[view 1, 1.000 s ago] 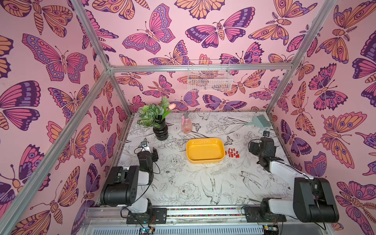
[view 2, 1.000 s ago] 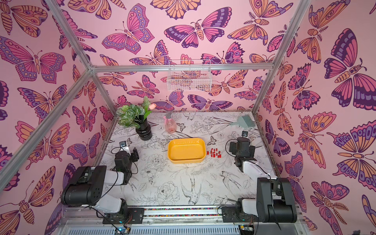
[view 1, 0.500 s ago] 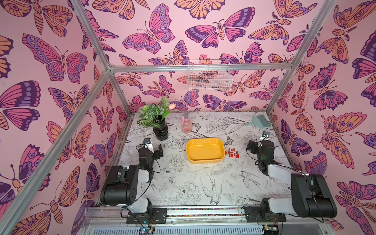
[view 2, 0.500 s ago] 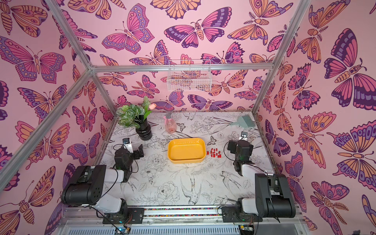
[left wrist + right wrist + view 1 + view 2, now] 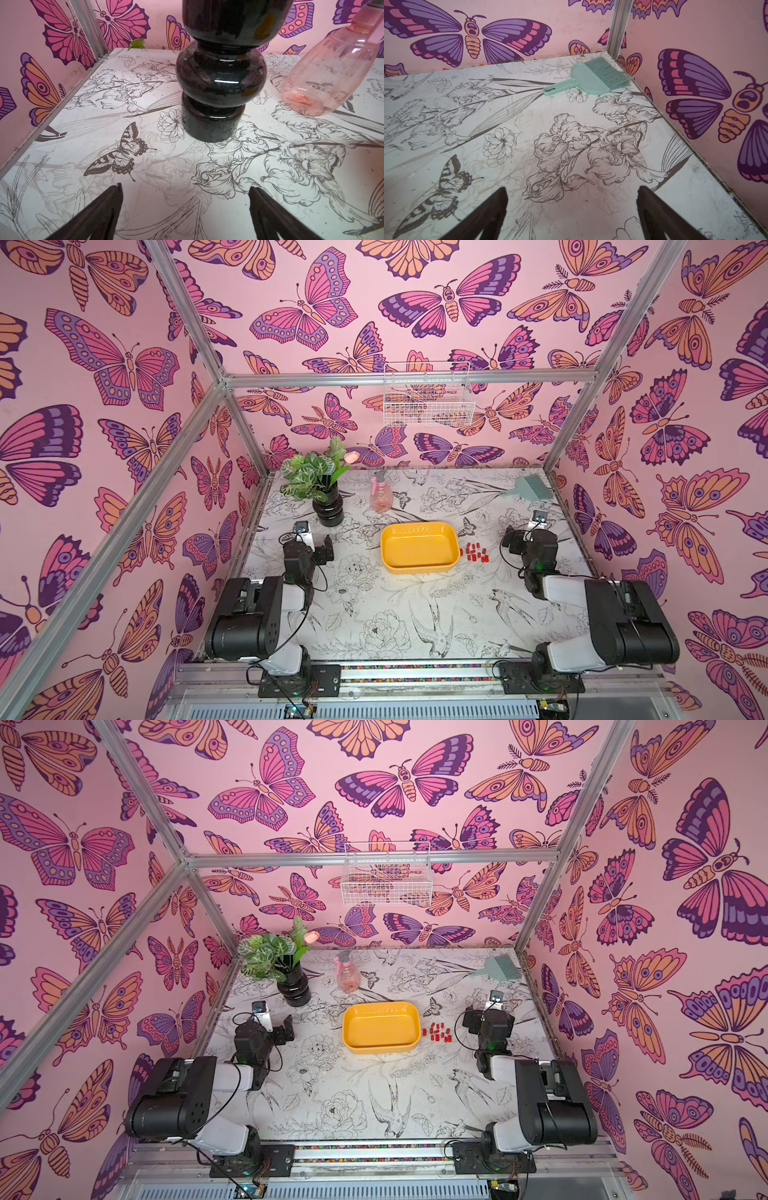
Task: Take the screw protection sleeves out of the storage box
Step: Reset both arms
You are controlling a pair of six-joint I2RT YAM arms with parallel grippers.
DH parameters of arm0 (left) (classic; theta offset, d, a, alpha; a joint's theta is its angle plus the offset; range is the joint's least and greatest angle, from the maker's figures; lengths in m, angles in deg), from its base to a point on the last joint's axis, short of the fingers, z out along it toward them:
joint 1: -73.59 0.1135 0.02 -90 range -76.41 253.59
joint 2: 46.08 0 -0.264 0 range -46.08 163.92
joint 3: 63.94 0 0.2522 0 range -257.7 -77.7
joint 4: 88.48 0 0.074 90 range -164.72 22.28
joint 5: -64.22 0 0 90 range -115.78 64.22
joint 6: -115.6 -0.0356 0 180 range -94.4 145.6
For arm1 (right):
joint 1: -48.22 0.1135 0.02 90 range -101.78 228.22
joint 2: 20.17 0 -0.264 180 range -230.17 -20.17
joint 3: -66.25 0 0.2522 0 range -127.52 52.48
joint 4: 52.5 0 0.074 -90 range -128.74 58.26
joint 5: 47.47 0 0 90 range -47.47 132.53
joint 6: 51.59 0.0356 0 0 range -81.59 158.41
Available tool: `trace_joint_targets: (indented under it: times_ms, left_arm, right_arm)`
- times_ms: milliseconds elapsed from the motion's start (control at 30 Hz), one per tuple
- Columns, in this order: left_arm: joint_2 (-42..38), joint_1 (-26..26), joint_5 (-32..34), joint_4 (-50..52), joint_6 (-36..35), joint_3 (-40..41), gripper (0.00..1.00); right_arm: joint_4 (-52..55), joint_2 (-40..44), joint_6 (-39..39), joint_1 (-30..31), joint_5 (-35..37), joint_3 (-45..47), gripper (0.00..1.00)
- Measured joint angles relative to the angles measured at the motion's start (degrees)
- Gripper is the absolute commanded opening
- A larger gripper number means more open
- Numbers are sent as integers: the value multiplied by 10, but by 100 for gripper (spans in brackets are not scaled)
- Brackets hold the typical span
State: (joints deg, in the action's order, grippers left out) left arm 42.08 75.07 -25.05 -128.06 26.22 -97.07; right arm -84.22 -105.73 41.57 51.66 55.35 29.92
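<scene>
Beside the storage box [image 5: 419, 549], sleeves [image 5: 473, 552] unmoved; left claw [image 5: 185, 186] and right claw [image 5: 572, 187] spread wide, empty.

Robot test cell in a lab, closed in like a booth. Walled with pink panels printed with large purple and orange butterflies [image 5: 104, 364], held by a bare aluminium bar frame [image 5: 407, 379]. Floored by a white table printed with black line-drawn flowers and birds [image 5: 374, 601]. Bolted to a metal rail along the front edge [image 5: 415, 674]: black-and-white left robot arm [image 5: 257, 614] and matching right robot arm [image 5: 615, 614]. Sparse oddments: glossy black vase of green leaves [image 5: 328, 510], pink plastic spray bottle [image 5: 381, 499], mint-green hand brush [image 5: 528, 487], white wire basket on the back bar [image 5: 428, 406].
</scene>
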Motion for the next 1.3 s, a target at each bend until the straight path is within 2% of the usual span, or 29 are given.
trace_joint_targets:
  times_ms: [1300]
  left_arm:
    - [0, 0, -8, 16, -2, -15, 100]
  right_arm:
    - [-17, -5, 0, 0, 0, 8, 99]
